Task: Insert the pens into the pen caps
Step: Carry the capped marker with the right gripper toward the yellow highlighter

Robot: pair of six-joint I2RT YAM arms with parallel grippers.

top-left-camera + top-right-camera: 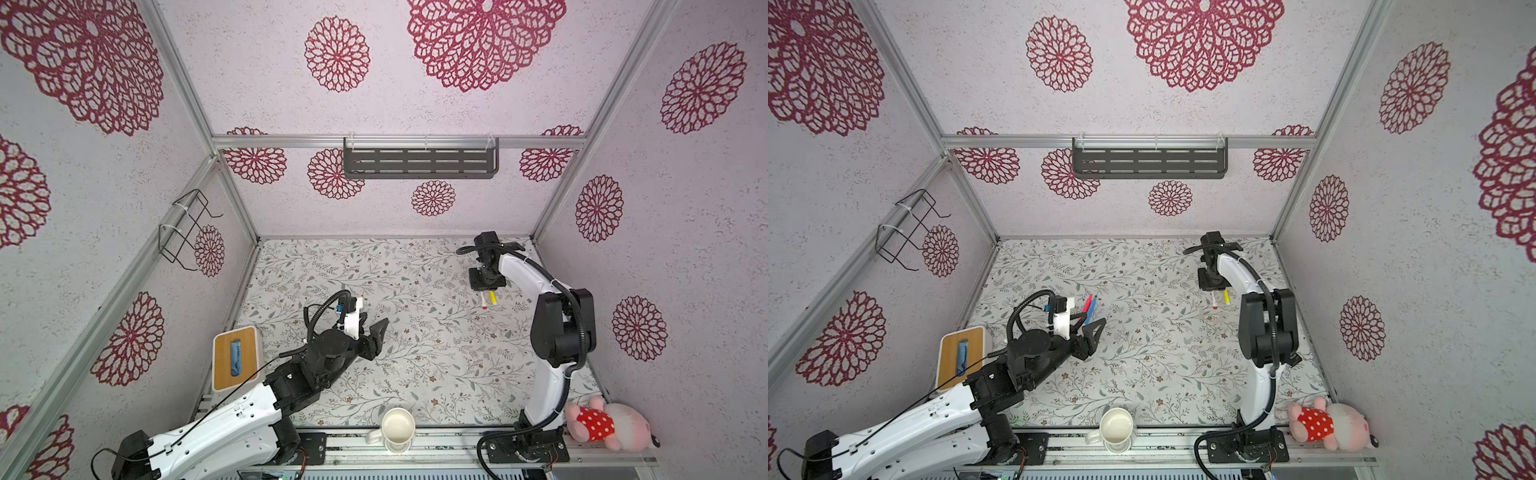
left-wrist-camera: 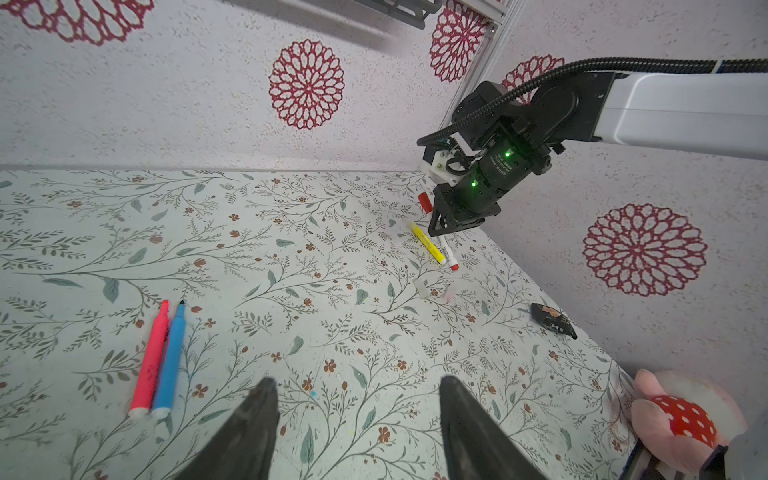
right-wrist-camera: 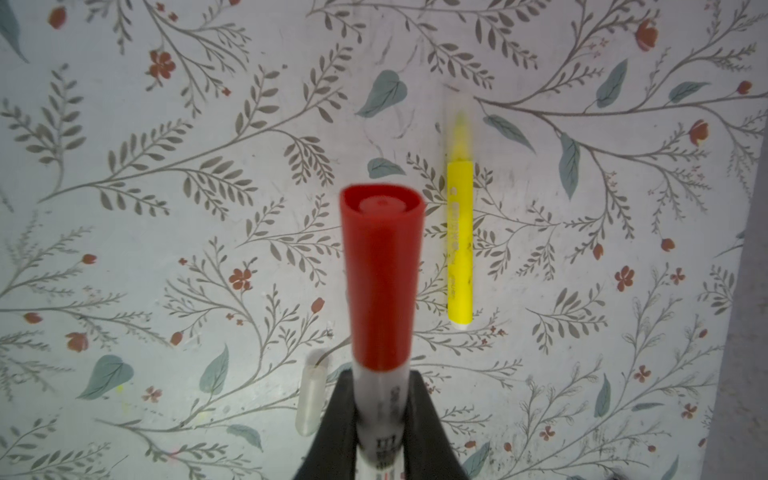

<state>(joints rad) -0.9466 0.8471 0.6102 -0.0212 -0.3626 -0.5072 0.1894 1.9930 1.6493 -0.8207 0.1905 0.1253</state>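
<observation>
**Item 1.** White-and-red pen [image 3: 380, 409], right wrist view. Small black print is carried lengthwise on the white barrel. A few letter shapes and a row of short upright strokes, like a bar code, are discerned. The print is blurred and partly covered, so no word is read.

**Item 2.** Yellow pen [image 3: 460, 245], right wrist view. A faint line of pale lettering is borne along the barrel. It is not legible.

**Item 3.** Black motor housing [image 2: 505, 168] on the right arm's wrist, left wrist view. A patch of small white lettering is noted beside two green lights. It is too small to be read.
</observation>
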